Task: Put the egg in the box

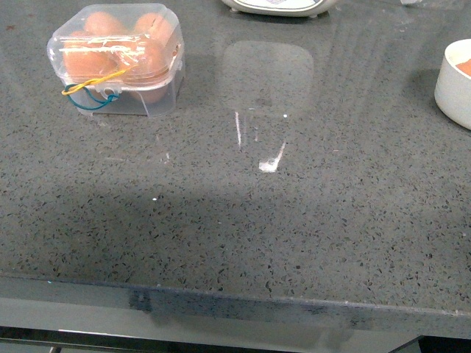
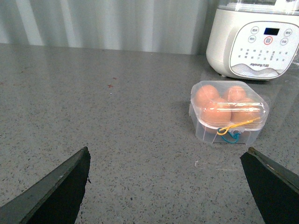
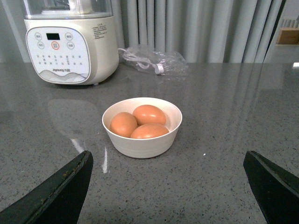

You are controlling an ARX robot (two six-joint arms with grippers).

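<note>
The clear plastic box (image 1: pixel 116 59) stands at the back left of the grey counter, lid shut, with brown eggs inside and yellow and blue elastic loops at its front. It also shows in the left wrist view (image 2: pixel 229 112). Three brown eggs lie in a round white bowl (image 3: pixel 142 144), seen at the right edge of the front view (image 1: pixel 452 84). My left gripper (image 2: pixel 168 186) is open and empty, well back from the box. My right gripper (image 3: pixel 168 186) is open and empty, short of the bowl. Neither gripper shows in the front view.
A white egg cooker (image 3: pixel 70 42) stands at the back of the counter, also in the left wrist view (image 2: pixel 254 39) and at the top of the front view (image 1: pixel 283 6). A clear bag with a cable (image 3: pixel 154 61) lies beside it. The counter's front edge (image 1: pixel 235 298) runs across the front view.
</note>
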